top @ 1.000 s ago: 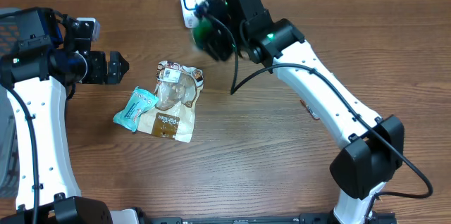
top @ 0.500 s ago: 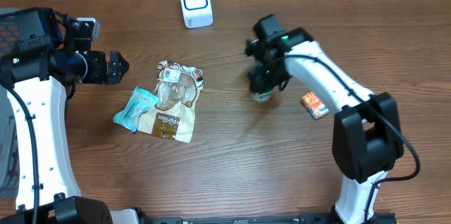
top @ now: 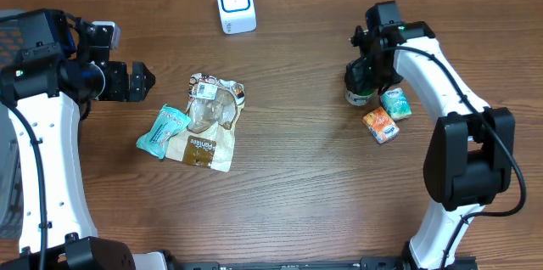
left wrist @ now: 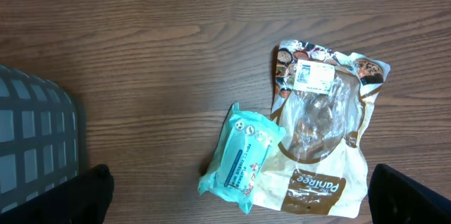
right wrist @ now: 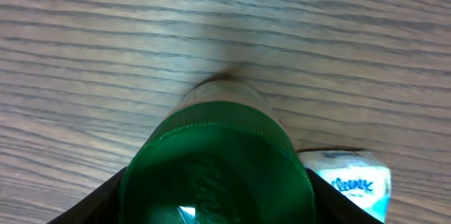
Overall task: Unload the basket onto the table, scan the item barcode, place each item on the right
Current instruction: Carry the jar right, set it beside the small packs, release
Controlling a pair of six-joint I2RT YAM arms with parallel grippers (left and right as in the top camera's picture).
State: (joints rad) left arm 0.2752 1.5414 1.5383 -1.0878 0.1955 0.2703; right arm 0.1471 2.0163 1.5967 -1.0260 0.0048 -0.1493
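Left hand [top: 146, 81] idle at left of frame, jaws wide, nothing in them.

Right hand [top: 366, 70] was up at the scanner [top: 235, 2] a second ago. It's now centre right, clamped on the green-capped bottle [top: 359, 93], low over the counter [top: 288, 185], just beside the teal-white pack [top: 395, 103] and orange pack [top: 380, 125]. Can't tell if the base is down yet.

Reads as: scan done, bottle going to the finished pile.

Count: one basket [left wrist: 35, 139], one teal pouch [top: 161, 132], one bread bag [top: 210, 121], one scanner, one bottle, two small packs.
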